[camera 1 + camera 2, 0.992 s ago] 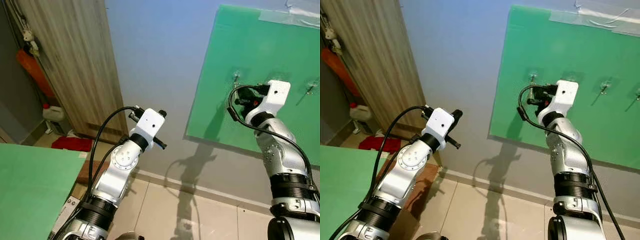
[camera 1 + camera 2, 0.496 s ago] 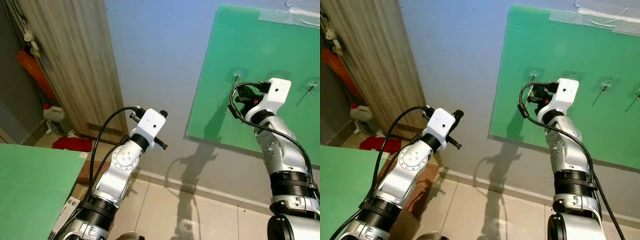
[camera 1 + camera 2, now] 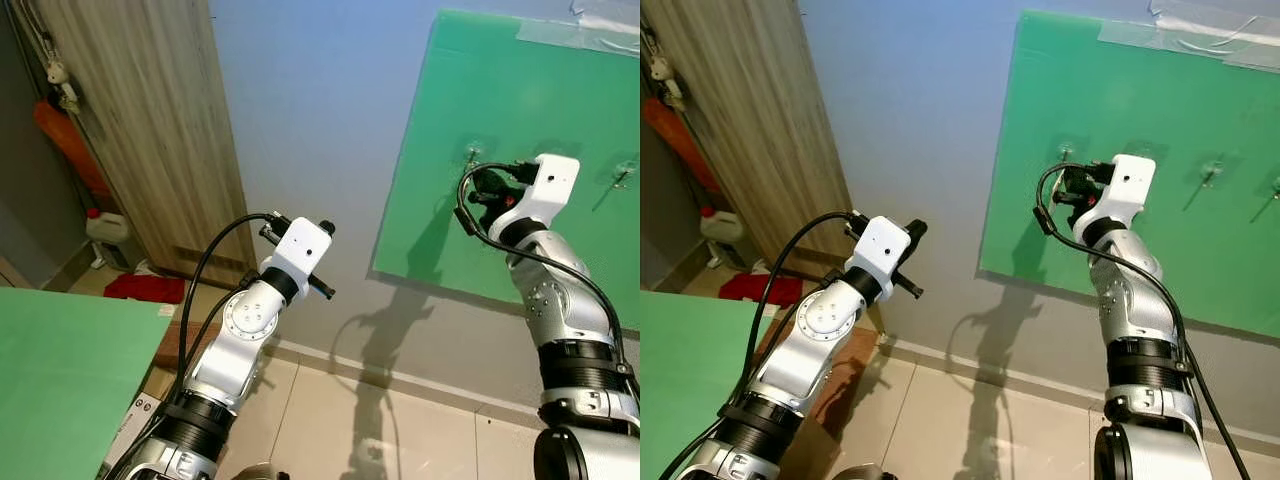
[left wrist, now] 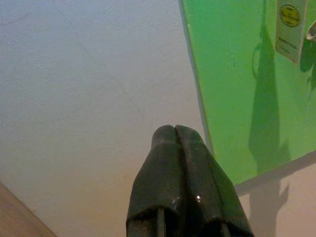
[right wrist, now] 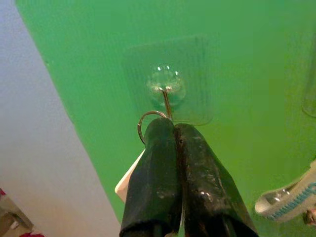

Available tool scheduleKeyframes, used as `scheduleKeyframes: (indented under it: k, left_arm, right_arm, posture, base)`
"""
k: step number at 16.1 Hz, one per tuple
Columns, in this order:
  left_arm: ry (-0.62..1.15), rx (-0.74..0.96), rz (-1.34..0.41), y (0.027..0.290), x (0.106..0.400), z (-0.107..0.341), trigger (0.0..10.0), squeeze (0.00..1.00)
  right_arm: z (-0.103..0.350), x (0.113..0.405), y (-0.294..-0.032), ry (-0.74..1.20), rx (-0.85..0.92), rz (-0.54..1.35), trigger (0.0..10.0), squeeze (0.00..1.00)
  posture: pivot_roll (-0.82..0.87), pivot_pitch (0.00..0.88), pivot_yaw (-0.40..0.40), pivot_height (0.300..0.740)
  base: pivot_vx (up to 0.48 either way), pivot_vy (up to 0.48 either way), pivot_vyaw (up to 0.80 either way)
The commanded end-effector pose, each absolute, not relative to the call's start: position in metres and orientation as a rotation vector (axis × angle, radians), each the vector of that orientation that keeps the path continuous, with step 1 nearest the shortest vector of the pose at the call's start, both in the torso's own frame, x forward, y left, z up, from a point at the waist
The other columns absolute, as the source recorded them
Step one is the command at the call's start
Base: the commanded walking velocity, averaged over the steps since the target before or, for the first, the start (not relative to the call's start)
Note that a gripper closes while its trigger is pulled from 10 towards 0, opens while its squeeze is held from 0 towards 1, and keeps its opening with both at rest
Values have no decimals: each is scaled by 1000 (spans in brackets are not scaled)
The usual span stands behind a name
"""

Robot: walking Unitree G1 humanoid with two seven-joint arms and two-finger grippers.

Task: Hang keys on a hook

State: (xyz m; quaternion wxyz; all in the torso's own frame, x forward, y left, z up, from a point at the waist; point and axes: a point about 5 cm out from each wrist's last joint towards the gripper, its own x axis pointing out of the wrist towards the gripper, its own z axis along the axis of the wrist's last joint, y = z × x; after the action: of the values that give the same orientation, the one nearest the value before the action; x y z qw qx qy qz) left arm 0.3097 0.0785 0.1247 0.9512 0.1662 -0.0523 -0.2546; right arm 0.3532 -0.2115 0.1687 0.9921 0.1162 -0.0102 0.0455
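A green board is taped to the wall and carries clear stick-on hooks. My right gripper is raised to the leftmost hook and is shut on the keys. Their metal ring pokes out at the fingertips, touching the hook's wire stem. A white tag hangs beside the fingers. I cannot tell whether the ring is looped over the hook. In the eye view the right gripper sits just below that hook. My left gripper is shut on nothing and points at the bare wall left of the board.
Three more hooks sit further right on the board. A wooden cabinet stands at the left, with a white bottle and a red cloth on the floor by it. A green surface fills the lower left.
The right gripper has barely moved. The left arm has not moved.
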Motion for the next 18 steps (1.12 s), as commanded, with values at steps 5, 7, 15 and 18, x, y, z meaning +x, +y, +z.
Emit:
scheduleKeyframes:
  k: [5,7,15,18]
  left_arm:
    - [-121,351,-516,77,312,128,10000,0]
    - [-122,350,-515,77,312,128,10000,0]
    - [-117,348,-520,75,310,127,10000,0]
    - [-117,348,-520,75,310,127,10000,0]
  right_arm:
    - [178,362,-207,-39,235,112,10000,0]
    - [177,362,-207,-30,246,113,10000,0]
    - [167,361,-210,13,323,91,10000,0]
    - [164,361,-211,35,396,82,10000,0]
  posture:
    - [23,0,11,740]
    - [23,0,9,740]
    - [22,0,6,740]
    - [23,0,7,740]
  base:
    - [0,0,0]
    - [0,0,0]
    - [0,0,0]
    - [0,0,0]
